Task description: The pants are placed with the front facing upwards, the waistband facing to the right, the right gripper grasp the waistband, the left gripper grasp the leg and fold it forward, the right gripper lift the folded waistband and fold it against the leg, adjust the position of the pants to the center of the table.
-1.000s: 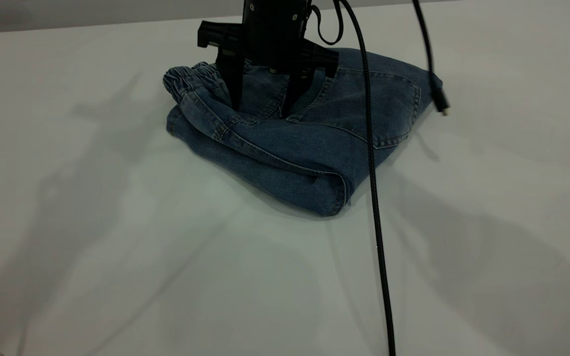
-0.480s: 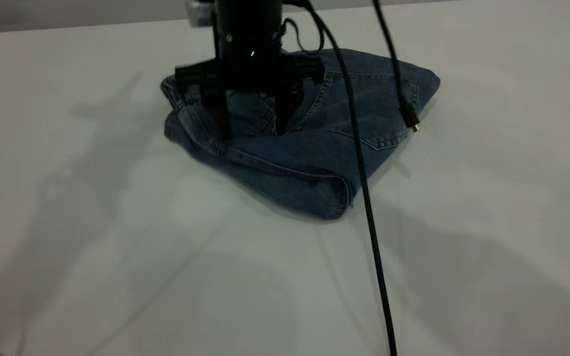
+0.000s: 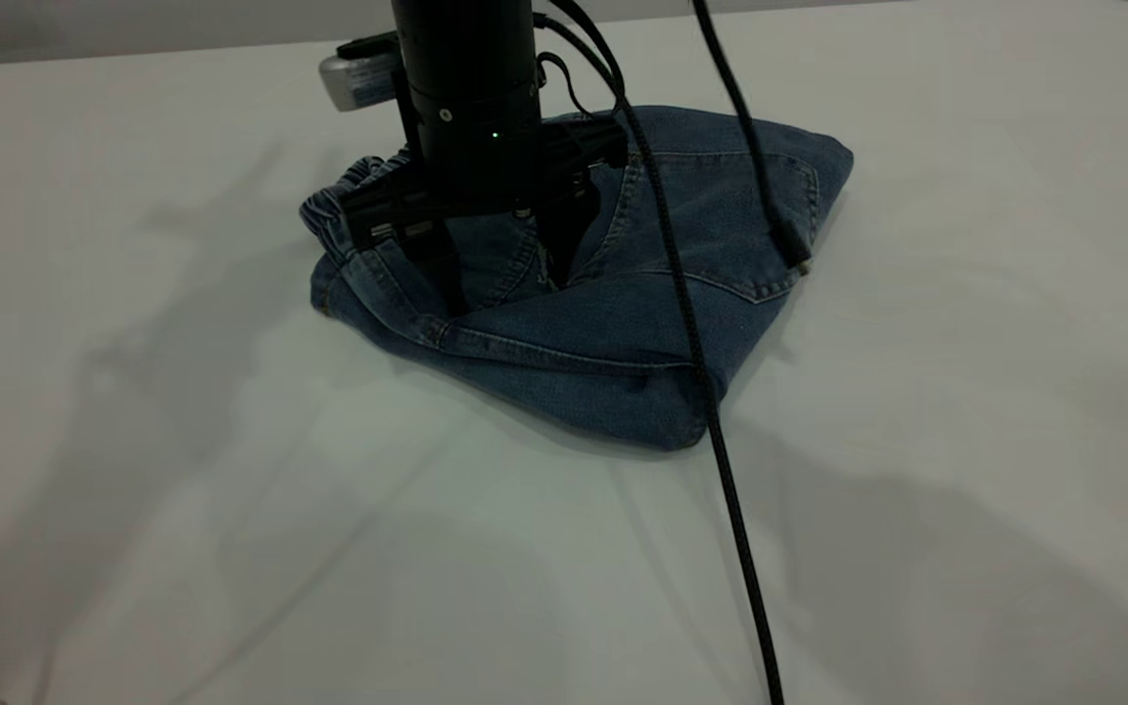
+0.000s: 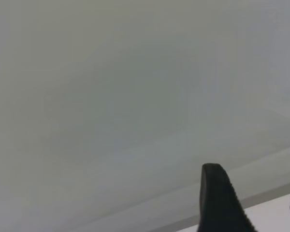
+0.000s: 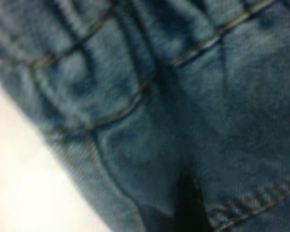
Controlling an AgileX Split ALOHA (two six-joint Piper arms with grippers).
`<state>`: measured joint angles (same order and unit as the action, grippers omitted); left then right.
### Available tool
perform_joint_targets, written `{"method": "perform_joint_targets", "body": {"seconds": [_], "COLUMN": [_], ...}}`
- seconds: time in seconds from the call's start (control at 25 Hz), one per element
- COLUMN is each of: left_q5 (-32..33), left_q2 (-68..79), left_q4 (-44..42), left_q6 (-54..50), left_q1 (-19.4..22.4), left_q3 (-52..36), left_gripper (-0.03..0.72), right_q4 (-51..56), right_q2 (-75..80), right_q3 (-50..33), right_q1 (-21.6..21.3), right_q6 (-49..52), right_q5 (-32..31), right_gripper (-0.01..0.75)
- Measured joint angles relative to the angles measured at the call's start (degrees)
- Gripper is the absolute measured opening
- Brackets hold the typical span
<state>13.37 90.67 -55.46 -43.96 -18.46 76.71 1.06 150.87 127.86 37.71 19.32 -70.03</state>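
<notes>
The blue denim pants [image 3: 721,206] lie folded into a compact bundle on the white table [image 3: 231,490], back pocket up. Their gathered waistband [image 3: 334,201] shows at the bundle's left end. My right gripper [image 3: 505,279] comes straight down onto the bundle's left half. It is partly open, with both fingertips pressed into the denim and a fold of it pinched between them. The right wrist view is filled with denim [image 5: 150,96] and tan stitching, with one dark finger [image 5: 191,208] against the cloth. My left gripper [image 4: 256,193] is open and holds nothing, over bare pale surface away from the pants.
A black cable [image 3: 730,509] hangs from the right arm, crosses the pants and runs to the table's near edge. A second cable ends in a plug [image 3: 797,250] dangling over the bundle's right side. A silver camera [image 3: 358,78] sits on the wrist.
The right gripper has come lower and shifted left and nearer, its wrist turning. The pants bundle has slid a little left and nearer under its fingertips.
</notes>
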Motion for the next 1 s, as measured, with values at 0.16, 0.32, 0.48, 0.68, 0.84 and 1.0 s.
{"method": "perform_joint_targets", "body": {"seconds": [0.16, 0.32, 0.48, 0.68, 0.84, 1.0], "left_q5": [0.0, 0.0, 0.0, -0.1, -0.1, -0.1], "left_q2": [0.0, 0.0, 0.0, 0.0, 0.0, 0.0], "left_q4": [-0.2, -1.1, -1.7, -1.8, -1.9, -1.9], "left_q6": [0.0, 0.0, 0.0, 0.0, 0.0, 0.0], "left_q1": [0.0, 0.0, 0.0, 0.0, 0.0, 0.0], "left_q3": [0.0, 0.0, 0.0, 0.0, 0.0, 0.0], "left_gripper": [0.347, 0.347, 0.347, 0.347, 0.347, 0.347], "right_q4": [3.8, 3.3, 1.8, 2.3, 4.0, 4.0], "right_q2": [0.0, -0.5, -2.0, -3.7, -6.1, -10.2], "right_q3": [0.0, -0.1, -0.1, -0.3, -2.7, -7.9], "right_q1": [0.0, 0.0, 0.0, 0.0, 0.0, 0.0], "right_q6": [-2.1, -3.9, -5.4, -6.0, -7.3, -8.3], "right_q5": [-0.1, -0.1, 0.0, -0.1, 0.1, 0.1], "right_gripper": [0.437, 0.437, 0.437, 0.437, 0.437, 0.437]}}
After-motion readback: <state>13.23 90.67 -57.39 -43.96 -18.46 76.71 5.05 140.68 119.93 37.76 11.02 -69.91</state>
